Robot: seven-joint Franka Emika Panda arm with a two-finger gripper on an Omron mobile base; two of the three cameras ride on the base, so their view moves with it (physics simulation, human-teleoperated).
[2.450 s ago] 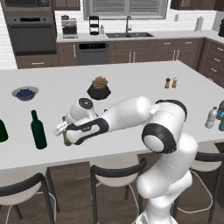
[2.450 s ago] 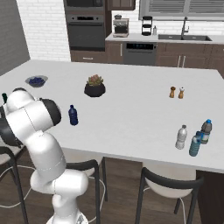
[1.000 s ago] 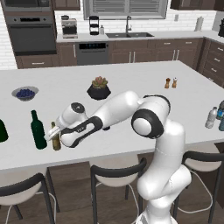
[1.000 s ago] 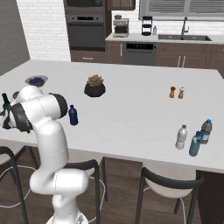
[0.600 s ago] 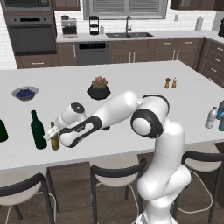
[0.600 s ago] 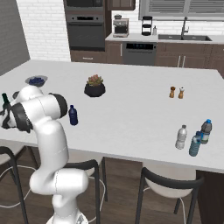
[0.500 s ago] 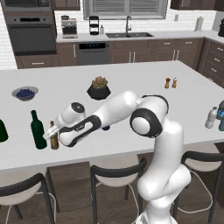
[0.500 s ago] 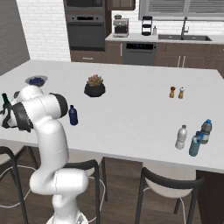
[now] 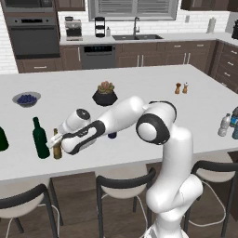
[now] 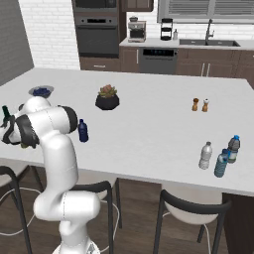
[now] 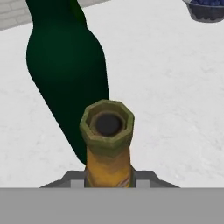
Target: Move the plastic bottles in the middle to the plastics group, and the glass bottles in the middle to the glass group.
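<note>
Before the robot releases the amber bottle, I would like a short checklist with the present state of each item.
1. End effector closed on slim amber glass bottle: ok.
2. Amber bottle upright: ok.
3. Amber bottle beside tall dark green wine bottle, in the glass group: ok.
4. Gap between the two bottles: cannot tell.
5. Amber bottle's base resting on white counter: cannot tell.
6. Dark blue plastic bottle sorted: not ok, in the middle.

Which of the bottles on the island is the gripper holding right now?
The amber bottle, beside the tall green wine bottle; the gripper is shut on it.
</note>
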